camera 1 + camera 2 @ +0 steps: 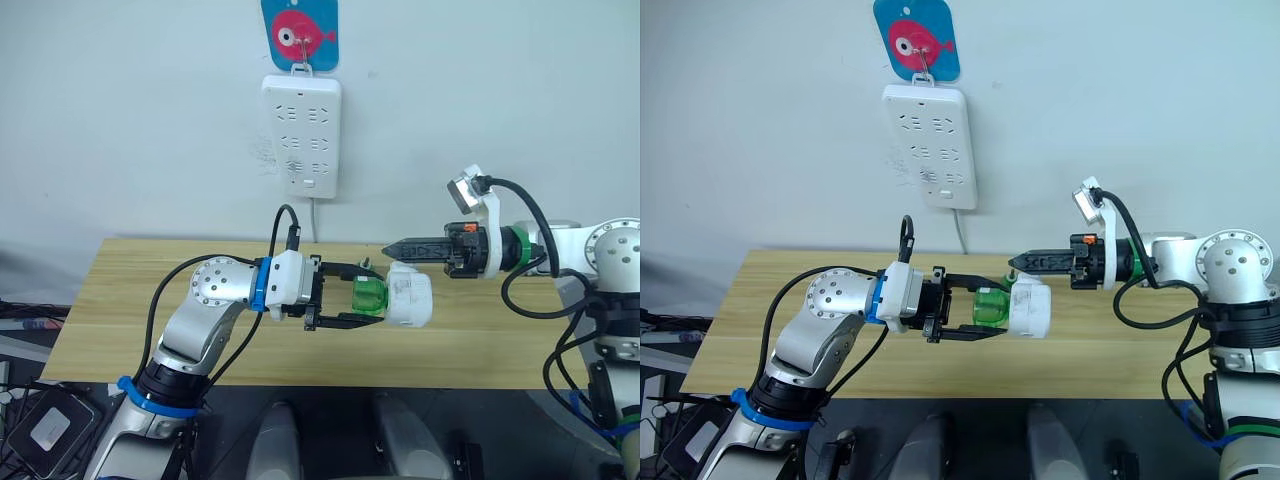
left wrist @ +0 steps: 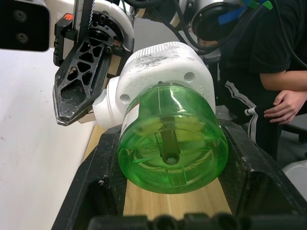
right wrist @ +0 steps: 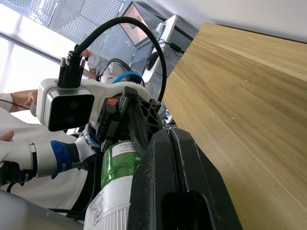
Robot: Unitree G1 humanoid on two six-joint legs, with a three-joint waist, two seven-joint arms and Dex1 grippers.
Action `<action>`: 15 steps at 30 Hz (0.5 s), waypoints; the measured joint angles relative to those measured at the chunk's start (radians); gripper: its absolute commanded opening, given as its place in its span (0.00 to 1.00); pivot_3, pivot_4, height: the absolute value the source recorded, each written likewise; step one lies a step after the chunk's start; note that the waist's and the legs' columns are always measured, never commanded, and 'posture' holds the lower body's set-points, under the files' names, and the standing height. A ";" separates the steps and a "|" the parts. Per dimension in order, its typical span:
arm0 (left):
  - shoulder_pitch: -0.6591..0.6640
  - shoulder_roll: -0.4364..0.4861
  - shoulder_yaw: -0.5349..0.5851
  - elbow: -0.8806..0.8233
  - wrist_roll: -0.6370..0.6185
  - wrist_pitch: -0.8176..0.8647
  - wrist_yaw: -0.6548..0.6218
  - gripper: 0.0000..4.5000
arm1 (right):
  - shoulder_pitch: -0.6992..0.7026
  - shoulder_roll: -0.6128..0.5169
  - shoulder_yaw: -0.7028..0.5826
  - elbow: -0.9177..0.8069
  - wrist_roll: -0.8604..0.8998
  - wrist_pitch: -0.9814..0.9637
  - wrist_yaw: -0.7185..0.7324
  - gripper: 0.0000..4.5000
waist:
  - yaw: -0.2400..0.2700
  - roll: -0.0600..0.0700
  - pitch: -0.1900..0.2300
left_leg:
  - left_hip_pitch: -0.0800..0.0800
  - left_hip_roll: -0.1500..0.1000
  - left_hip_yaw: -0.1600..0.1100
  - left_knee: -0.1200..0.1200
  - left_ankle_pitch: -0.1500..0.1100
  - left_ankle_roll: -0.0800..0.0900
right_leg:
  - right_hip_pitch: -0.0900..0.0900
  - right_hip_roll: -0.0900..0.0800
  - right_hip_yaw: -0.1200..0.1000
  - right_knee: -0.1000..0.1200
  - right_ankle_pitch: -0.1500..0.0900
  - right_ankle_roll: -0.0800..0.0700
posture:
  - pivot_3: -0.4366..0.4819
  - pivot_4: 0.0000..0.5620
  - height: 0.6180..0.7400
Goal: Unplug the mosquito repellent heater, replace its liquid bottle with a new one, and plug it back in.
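Mosquito repellent heater [image 1: 410, 297], centre frame above the tabletop [image 1: 130, 330], with its green bottle [image 1: 369, 297] clamped between the left gripper [image 1: 352, 297] fingers. The right gripper [image 1: 392, 247] fingers are closed, empty, just beside the heater; unsupported, it could twist or drop.

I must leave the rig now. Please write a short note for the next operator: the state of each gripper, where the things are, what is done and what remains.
Left gripper: shut on the green bottle, held above the table.
Right gripper: shut, its tips at the top of the heater.
Heater: white, off the wall, with the bottle attached to it.
Power strip: on the wall, nothing plugged in.
Done: heater unplugged.
Left: take the bottle out, fit a new one, plug the heater back in.
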 measured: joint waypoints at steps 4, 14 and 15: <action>0.000 -0.001 -0.001 0.000 0.000 0.001 0.000 0.50 | 0.004 0.006 -0.005 -0.001 -0.020 0.004 0.008 0.00 | 0.000 0.000 0.000 | 0.000 0.000 0.000 0.000 0.000 0.000 | 0.000 0.000 0.000 0.000 0.000 0.000 | 0.33 0.41 0.87; -0.001 -0.032 0.012 0.007 0.033 -0.027 0.076 0.50 | 0.003 0.043 -0.103 -0.015 -0.057 -0.033 -0.018 0.04 | 0.001 0.000 0.000 | 0.000 0.000 0.000 0.000 0.000 0.000 | 0.000 0.000 0.000 0.000 0.000 0.000 | 0.31 0.42 0.87; 0.000 -0.037 0.019 0.010 0.034 -0.034 0.090 0.50 | 0.003 0.043 -0.120 -0.018 -0.057 -0.041 -0.028 0.08 | 0.001 0.000 0.000 | 0.000 0.000 0.000 0.000 0.000 0.000 | 0.000 0.000 0.000 0.000 0.000 0.000 | 0.30 0.42 0.87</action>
